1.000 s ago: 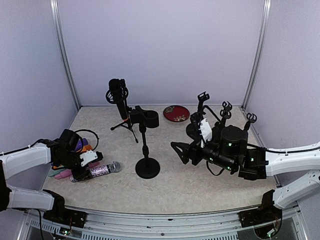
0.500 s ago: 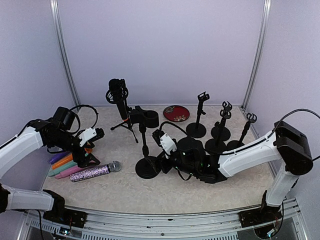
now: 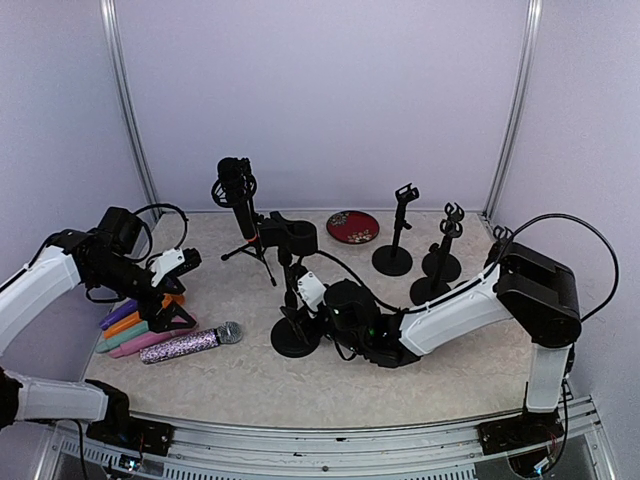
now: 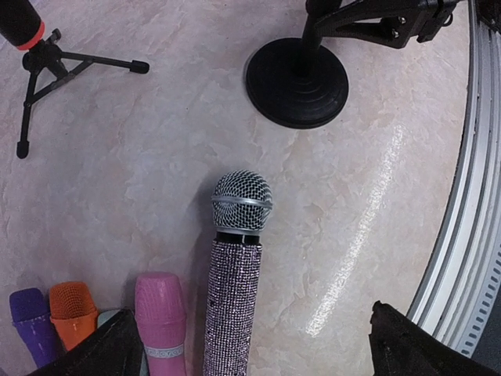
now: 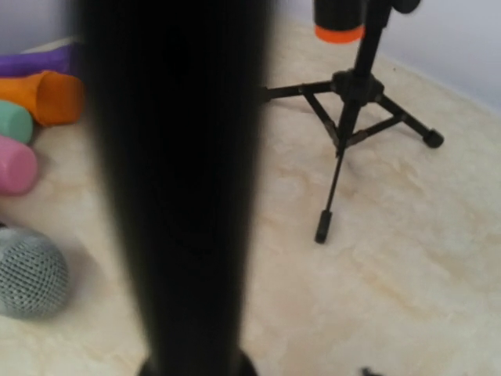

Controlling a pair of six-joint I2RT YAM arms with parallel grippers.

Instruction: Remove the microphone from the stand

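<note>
The pole of the stand (image 5: 180, 196) blurs across the view from my right claw (image 3: 303, 300), hiding most of its fingers; the claw is open, but I cannot tell how wide, or whether it is closing. A red dish (image 3: 352, 226) sits well beyond it. My left claw (image 4: 254, 337) gapes wide, gripping nothing, over the glittery microphone (image 4: 235, 274) lying flat.

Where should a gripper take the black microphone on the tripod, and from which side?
Likely the bare barrel of the black microphone, between hoop and orange ring, from its open left side: it stands nearly upright, and the other stand crowds its right.
</note>
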